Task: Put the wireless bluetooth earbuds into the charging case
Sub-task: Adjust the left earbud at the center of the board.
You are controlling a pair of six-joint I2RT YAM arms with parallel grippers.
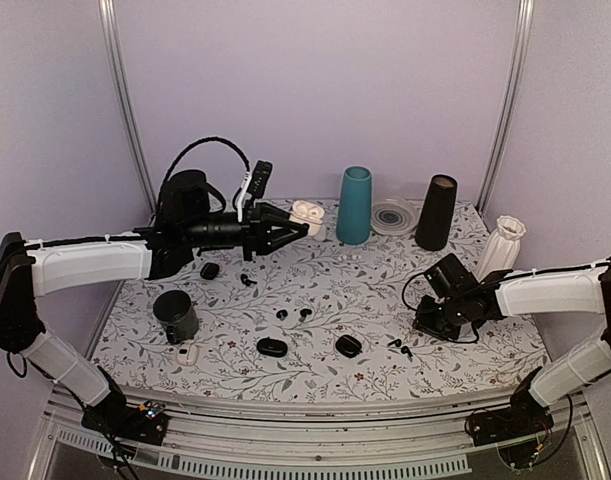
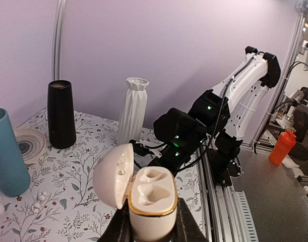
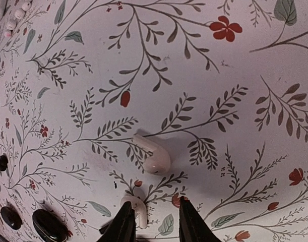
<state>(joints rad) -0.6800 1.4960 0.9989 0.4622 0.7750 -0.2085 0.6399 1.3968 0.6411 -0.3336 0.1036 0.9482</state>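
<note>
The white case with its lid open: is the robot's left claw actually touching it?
Touching. The left wrist view shows the left gripper pinching the white case, with a finger pressed against each side.

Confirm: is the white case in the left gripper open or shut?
Open: the white case has its lid swung back, exposing two empty wells.

No readable text, label, brand, number or sign in any view; tablecloth (image 1: 385, 290) print floral only.
</note>
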